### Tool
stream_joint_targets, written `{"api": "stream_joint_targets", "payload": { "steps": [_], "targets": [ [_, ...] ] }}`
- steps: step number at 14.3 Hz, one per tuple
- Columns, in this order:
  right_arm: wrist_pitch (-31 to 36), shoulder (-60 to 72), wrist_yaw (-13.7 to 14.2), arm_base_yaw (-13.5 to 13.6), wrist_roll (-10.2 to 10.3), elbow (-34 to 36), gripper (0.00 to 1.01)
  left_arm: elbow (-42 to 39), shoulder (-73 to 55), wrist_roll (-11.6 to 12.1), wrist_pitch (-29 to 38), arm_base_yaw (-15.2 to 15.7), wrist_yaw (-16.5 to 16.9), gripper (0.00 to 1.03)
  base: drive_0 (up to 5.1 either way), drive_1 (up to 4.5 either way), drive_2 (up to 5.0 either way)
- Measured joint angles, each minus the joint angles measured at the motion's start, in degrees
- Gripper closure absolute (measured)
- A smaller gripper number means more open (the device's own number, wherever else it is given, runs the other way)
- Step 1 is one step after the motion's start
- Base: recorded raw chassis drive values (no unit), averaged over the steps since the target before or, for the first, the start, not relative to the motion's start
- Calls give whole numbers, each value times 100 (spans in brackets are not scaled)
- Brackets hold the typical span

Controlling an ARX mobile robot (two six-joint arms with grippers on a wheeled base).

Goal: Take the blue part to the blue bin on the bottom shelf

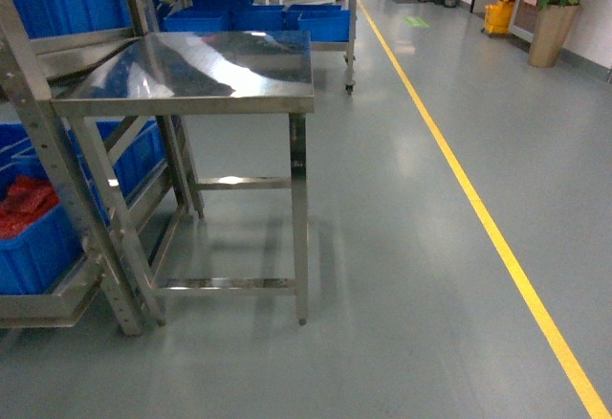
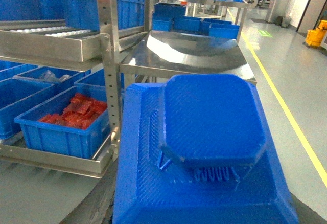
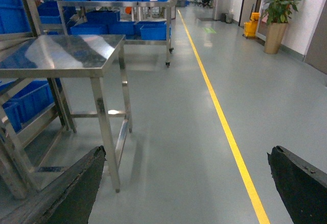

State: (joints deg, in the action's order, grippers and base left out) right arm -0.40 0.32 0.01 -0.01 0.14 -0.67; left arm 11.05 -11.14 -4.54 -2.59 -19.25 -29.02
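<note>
Left end effector (image 2: 204, 183) pinches the blue part (image 2: 212, 116), filling the lower centre of the left wrist frame, carried clear of the rack for transport. Right end effector (image 3: 189, 183) spread, empty, idle over floor. Bottom shelf (image 2: 56, 157) with bin of red pieces (image 2: 66, 127) lies at lower left; target blue bin not identifiable

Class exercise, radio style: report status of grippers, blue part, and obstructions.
Left gripper shut on blue part. Right gripper open, empty. Steel table stands beside the rack; blue bin of red parts sits on the bottom shelf.
</note>
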Motion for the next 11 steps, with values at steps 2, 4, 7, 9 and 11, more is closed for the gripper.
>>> {"api": "stream_joint_targets", "payload": {
  "steps": [2, 4, 7, 9, 11],
  "targets": [
    [7, 0, 0, 0, 0, 0, 3, 0, 0, 0, -22, -4, -7, 60, 0, 419, -418],
    [11, 0, 0, 0, 0, 0, 3, -2, 2, 0, 0, -4, -9, 60, 3, 422, -415],
    [4, 0, 0, 0, 0, 0, 3, 0, 0, 0, -2, -4, -2, 60, 3, 422, -415],
    [11, 0, 0, 0, 0, 0, 3, -2, 0, 0, -15, -4, -11, 60, 3, 422, -415],
    [24, 0, -2, 0, 0, 0, 3, 0, 0, 0, -22, -4, -13, 60, 4, 422, -414]
  ]
}}
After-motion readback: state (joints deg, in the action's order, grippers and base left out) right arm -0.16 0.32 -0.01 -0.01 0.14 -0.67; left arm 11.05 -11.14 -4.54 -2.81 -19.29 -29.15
